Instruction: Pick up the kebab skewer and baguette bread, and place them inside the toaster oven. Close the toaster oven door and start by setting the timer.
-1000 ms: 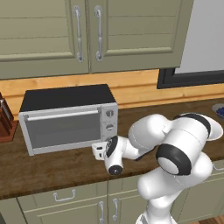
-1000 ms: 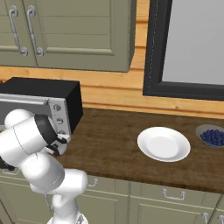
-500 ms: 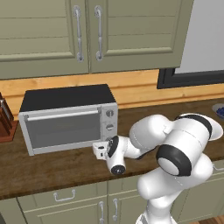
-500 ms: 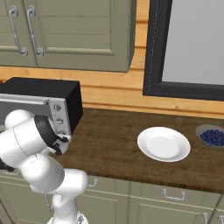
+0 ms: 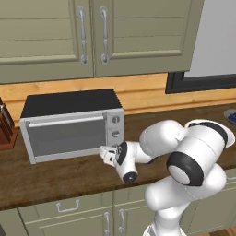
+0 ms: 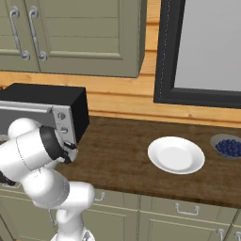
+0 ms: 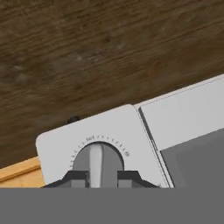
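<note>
Gripping the timer knob (image 7: 97,159): gripper (image 7: 96,178) clamped on it, directly ahead, on the toaster oven (image 5: 69,123). Nothing moved over the last second; door (image 5: 64,136) shut, timer-setting underway.

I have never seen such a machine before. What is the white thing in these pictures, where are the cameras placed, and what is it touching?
The white thing is a robot arm. Two cameras behind it look over a wooden counter; a third sits on its hand. On the counter stand a silver toaster oven with its door closed, a white plate and a bowl of blueberries. The gripper is at the oven's lowest knob; the hand camera shows its two dark tips closed on that knob, below a dial scale.
</note>
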{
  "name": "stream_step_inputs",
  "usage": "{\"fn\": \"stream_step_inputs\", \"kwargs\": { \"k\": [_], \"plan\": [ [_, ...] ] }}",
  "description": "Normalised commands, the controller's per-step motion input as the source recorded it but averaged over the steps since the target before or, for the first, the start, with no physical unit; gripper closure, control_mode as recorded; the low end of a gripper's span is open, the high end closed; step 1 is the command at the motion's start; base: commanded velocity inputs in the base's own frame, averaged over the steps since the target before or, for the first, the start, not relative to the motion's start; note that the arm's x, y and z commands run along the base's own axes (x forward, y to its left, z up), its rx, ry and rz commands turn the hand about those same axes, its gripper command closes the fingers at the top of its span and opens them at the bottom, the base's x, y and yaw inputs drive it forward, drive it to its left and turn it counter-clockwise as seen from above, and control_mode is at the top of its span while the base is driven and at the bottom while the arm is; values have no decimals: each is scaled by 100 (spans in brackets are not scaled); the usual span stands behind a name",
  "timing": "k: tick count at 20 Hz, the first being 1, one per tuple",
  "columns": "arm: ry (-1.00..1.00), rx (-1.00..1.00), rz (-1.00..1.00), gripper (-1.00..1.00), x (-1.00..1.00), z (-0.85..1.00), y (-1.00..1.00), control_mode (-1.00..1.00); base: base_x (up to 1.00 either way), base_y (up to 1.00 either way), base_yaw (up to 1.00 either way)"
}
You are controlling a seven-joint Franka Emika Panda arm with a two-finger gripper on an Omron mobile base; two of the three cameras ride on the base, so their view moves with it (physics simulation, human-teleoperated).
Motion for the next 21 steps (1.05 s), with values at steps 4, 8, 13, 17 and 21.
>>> {"fn": "stream_step_inputs", "kwargs": {
  "k": [4,8,13,17,21],
  "plan": [
    [0,37,0,100,9,0,0,-100,0,0,0],
    [0,39,0,100,10,0,0,-100,0,0,0],
    [0,43,0,100,8,0,0,-100,0,0,0],
    [0,42,0,100,12,0,0,-100,0,0,0],
    [0,38,-1,100,11,0,0,-100,0,0,0]
  ]
}}
